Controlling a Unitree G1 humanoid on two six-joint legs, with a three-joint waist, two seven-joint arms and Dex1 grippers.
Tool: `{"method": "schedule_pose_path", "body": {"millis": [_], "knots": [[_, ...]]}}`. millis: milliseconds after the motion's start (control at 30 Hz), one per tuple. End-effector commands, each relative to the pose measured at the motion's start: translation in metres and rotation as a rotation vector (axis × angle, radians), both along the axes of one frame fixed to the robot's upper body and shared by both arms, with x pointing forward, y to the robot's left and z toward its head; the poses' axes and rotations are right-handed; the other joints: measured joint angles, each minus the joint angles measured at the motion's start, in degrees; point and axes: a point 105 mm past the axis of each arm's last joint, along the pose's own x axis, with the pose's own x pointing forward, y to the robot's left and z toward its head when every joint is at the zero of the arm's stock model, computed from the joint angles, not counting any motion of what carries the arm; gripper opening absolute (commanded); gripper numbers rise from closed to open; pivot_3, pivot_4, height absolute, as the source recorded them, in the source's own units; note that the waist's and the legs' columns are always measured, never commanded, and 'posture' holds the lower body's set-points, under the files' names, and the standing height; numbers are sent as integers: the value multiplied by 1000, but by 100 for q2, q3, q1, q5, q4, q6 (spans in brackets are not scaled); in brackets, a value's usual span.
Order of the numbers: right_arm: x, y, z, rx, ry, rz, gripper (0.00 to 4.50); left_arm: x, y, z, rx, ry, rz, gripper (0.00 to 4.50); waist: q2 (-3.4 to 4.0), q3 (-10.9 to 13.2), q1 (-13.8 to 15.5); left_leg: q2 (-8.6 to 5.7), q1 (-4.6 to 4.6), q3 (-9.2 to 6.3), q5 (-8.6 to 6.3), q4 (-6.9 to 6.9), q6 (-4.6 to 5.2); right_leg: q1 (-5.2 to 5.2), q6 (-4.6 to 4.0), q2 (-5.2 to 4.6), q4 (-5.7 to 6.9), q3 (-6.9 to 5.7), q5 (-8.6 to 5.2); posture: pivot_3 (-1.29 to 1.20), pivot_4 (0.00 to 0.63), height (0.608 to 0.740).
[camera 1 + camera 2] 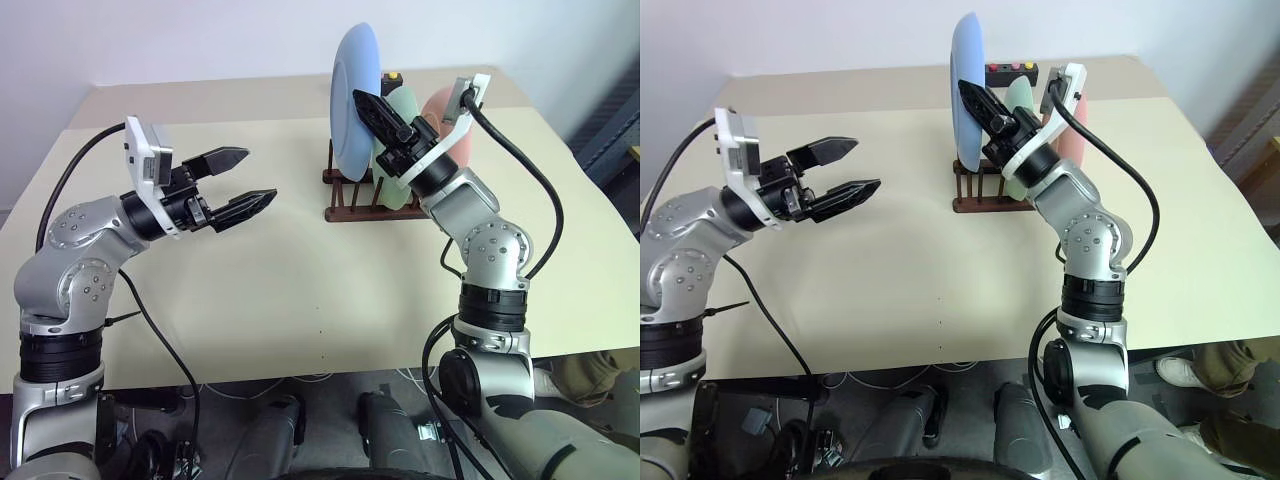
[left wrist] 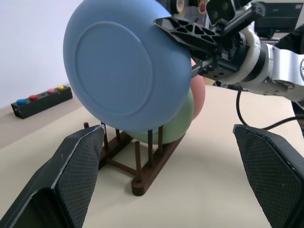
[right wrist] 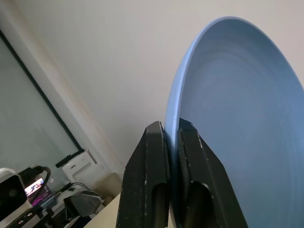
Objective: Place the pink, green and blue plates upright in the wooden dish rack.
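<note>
Right gripper [image 1: 368, 106] clamped on the rim of the blue plate [image 1: 354, 100], fingers pinching its edge, one on each face; the wrist view shows the two black fingers [image 3: 148, 180] closed tight on the thin rim. Blue plate upright, above the near-left end of the rack [image 1: 352, 198], its lower edge about level with the peg tops. It doesn't rest on the rails yet.

Green plate [image 1: 403, 150] upright in the rack just behind the blue one, partly covered by the right arm. Pink plate [image 1: 440, 108] upright behind the green, at the far end. In the left wrist view all three overlap: blue in front, green [image 2: 173, 124] below and behind, pink [image 2: 198, 92] peeking out beside it.

Rack sits on the beige table [image 1: 250, 300], toward the far side, right of centre. Black box with coloured buttons [image 1: 1012, 70] on the table just behind the rack.

Left gripper [image 1: 238, 180] empty, fingers spread wide, hovering over the table well to the left of the rack, pointing toward it. Its two fingers [image 2: 78, 166] frame the rack in its wrist view, touching nothing.
</note>
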Motion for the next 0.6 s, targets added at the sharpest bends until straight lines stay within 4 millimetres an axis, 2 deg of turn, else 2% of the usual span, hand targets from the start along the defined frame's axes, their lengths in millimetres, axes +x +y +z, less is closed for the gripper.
{"method": "schedule_pose_path", "body": {"millis": [33,467,600], "knots": [[-2,1,4,0,-36,-8,0,-4,1,9,11,-64,7,4445,0,0,-2,0,0,0,0,0,0,0,0,0,0,0,0,0,150,740],[10,3,-23,-54,64,-55,0,-2,3,7,20,-60,23,4445,0,0,0,1,0,0,0,0,0,-1,0,2,1,0,0,0,150,740],[11,2,-25,-57,58,-65,1333,-1,3,5,22,-60,30,4500,0,0,-3,1,0,0,0,0,0,-1,0,2,1,0,0,0,150,740]]}}
